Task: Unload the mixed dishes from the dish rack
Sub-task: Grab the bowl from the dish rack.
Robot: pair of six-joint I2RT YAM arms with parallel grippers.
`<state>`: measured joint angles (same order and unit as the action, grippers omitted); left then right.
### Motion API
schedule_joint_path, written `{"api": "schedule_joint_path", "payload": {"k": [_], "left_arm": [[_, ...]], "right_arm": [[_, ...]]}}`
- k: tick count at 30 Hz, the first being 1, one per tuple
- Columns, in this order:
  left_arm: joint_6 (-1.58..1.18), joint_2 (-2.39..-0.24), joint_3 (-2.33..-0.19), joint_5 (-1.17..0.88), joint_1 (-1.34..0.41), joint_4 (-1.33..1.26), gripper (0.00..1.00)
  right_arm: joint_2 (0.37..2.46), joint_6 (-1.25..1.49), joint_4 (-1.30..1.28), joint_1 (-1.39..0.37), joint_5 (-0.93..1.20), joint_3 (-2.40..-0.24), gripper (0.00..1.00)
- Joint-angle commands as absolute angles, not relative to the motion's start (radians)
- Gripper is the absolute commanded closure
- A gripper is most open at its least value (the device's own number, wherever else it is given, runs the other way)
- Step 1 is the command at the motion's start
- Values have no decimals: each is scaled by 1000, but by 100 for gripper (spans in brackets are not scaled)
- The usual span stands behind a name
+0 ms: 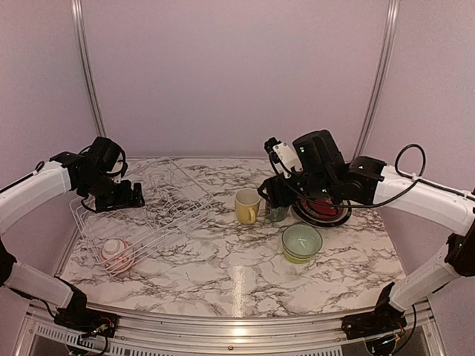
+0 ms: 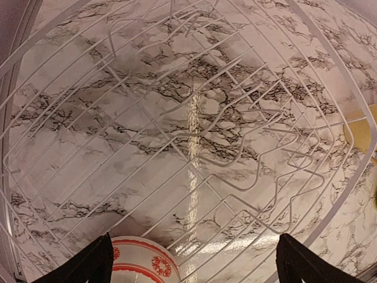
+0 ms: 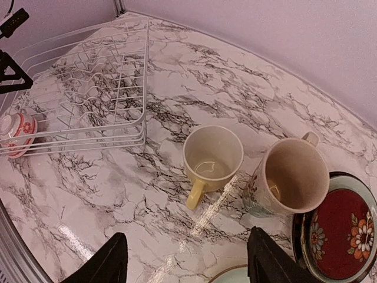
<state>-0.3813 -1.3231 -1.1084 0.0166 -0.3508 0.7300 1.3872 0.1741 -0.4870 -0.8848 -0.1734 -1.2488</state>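
Observation:
The white wire dish rack (image 1: 159,204) stands on the left of the marble table. A red-patterned bowl (image 1: 117,254) lies at its near end. My left gripper (image 1: 125,196) hangs open over the rack; in its wrist view the rack wires (image 2: 235,147) fill the frame and the bowl (image 2: 138,264) sits by the left finger. My right gripper (image 3: 185,262) is open and empty, above the table just near a yellow mug (image 3: 212,156) and a beige mug (image 3: 291,177), both upright. In the top view the right gripper (image 1: 276,194) partly hides the beige mug (image 1: 278,213).
A red patterned plate (image 3: 341,233) on a dark-rimmed one lies right of the beige mug. A pale green bowl (image 1: 302,242) stands in front of them. The yellow mug (image 1: 247,205) stands right of the rack. Lilac walls close the back and sides.

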Motion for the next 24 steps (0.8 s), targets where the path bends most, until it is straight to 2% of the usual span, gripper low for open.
{"api": "schedule_joint_path", "payload": {"k": [1,10,14,22,24], "left_arm": [[-415,-1277,-1058,180,-348,947,1],[-495,-1265,-980,173,-347,1045,1],[-498,-1287,-953,146,-346,1042,9],[-513,-1293,-920,117,-347,1043,10],[-520,-1291,-912,102,-346,1043,13]], "right_arm": [[1421,149,-461,-879,-144,-1274,34],[1408,129,-439,-880,-130,-1247,33],[1400,124,-433,-879,-130,-1239,33],[1391,114,-432,-879,-127,-1228,33],[1392,112,-428,-880,-128,-1225,33]]}}
